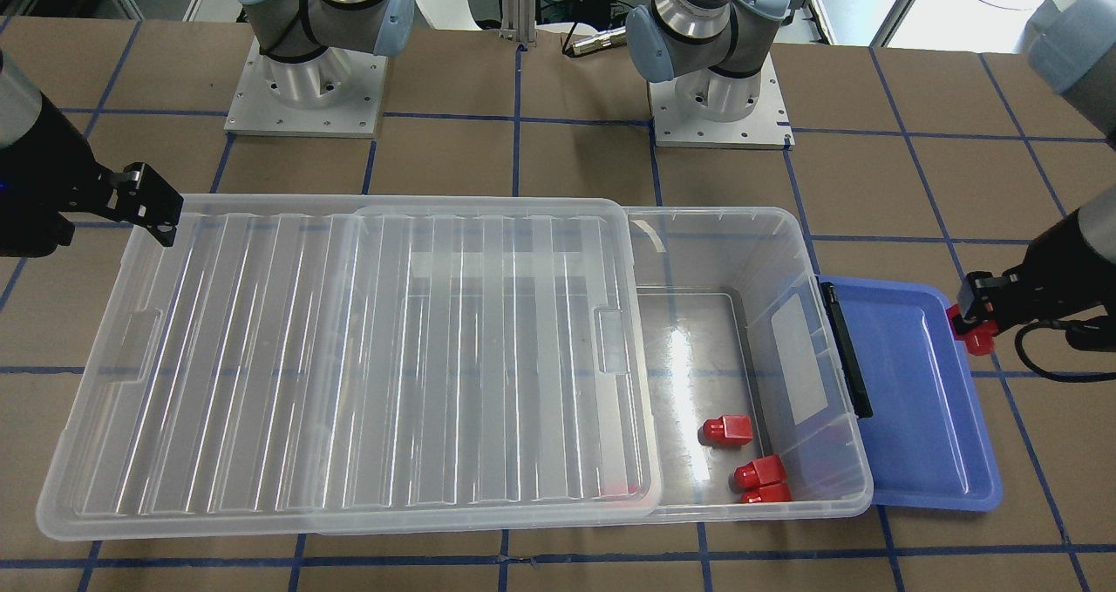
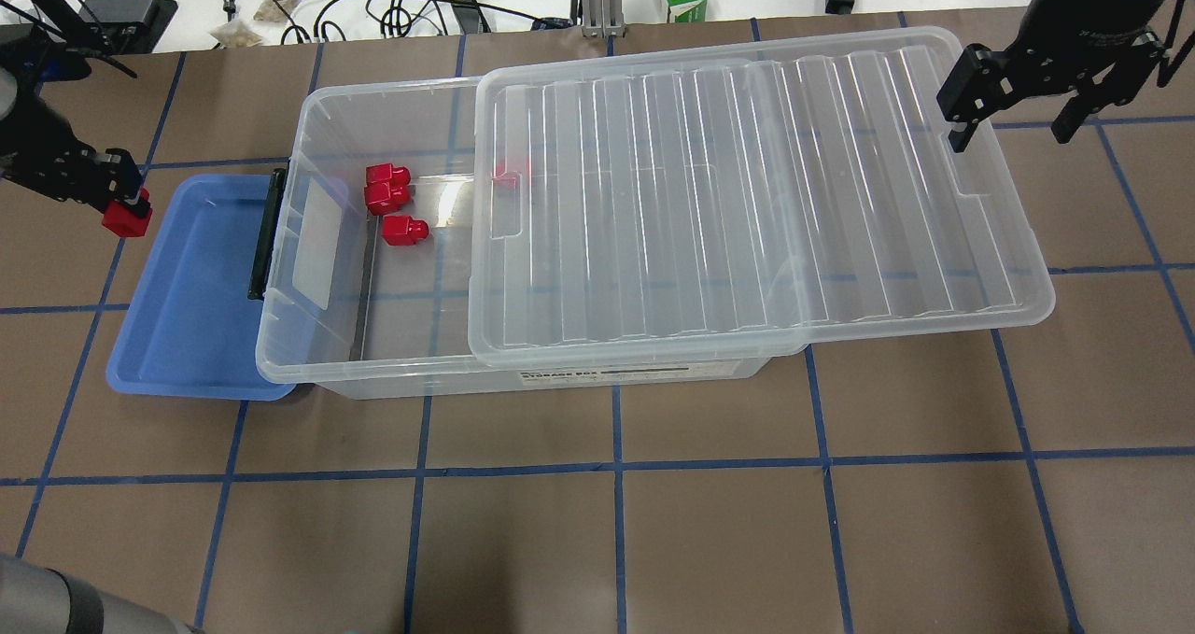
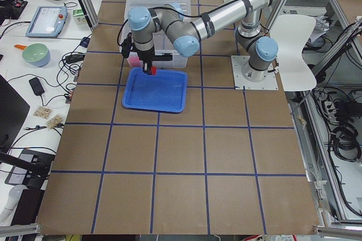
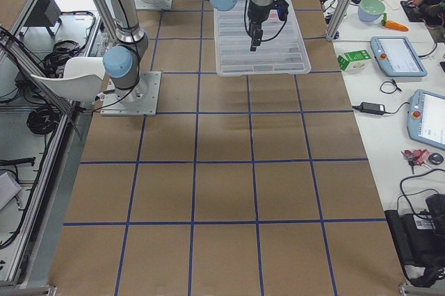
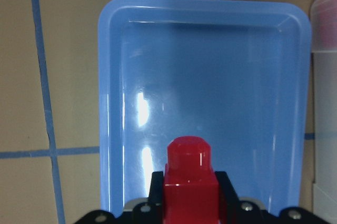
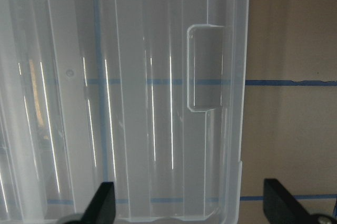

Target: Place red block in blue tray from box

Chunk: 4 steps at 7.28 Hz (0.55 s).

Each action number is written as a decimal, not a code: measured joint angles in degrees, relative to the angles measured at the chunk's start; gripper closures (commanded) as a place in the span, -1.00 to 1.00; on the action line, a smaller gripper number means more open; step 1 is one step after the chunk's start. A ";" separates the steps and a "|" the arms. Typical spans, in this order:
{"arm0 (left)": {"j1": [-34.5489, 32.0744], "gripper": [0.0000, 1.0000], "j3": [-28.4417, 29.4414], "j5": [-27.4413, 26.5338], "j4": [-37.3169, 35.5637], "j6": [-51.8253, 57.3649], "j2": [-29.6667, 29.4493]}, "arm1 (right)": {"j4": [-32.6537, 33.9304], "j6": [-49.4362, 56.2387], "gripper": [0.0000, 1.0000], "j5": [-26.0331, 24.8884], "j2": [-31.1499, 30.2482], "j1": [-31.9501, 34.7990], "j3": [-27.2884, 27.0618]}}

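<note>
Presently left gripper [image 2: 119, 206] pinches the red block [image 2: 128, 218], stub foremost, near the outer rim of the blue tray [image 2: 187, 335] — its bare floor lies at 12 o'clock in the wrist view — right gripper [image 2: 1011, 134] wide open, empty.

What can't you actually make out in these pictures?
- Overhead view: a red block under the lid is blurred by its ribs; any more beneath cannot be told.
- Overhead view: the blue tray has one end hidden by the box.
- Left wrist view: the bottom edge cuts off the held block and the left gripper.
</note>
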<state>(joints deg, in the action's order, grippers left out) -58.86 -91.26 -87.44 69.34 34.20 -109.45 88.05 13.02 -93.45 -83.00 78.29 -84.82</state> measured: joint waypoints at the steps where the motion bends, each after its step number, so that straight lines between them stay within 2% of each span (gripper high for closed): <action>1: 0.41 1.00 -3.57 0.19 -6.61 0.77 -2.09 | -0.04 0.10 -1.00 -0.04 0.07 -0.09 -0.04; 2: 0.54 1.00 -6.95 0.34 -12.71 1.07 -4.18 | -0.05 0.12 -1.00 -0.06 0.17 -0.17 -0.06; 3: 0.56 0.53 -9.12 0.48 -17.06 1.13 -6.28 | 0.01 0.16 -1.00 -0.06 0.33 -0.36 -0.08; 4: 0.59 -0.92 -9.98 0.51 -18.90 1.13 -7.72 | 0.06 0.32 -1.00 -0.11 0.61 -0.92 -0.08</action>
<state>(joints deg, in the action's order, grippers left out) -58.28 -101.24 -86.94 50.44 35.33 -117.17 88.11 13.34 -93.55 -82.39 77.37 -84.90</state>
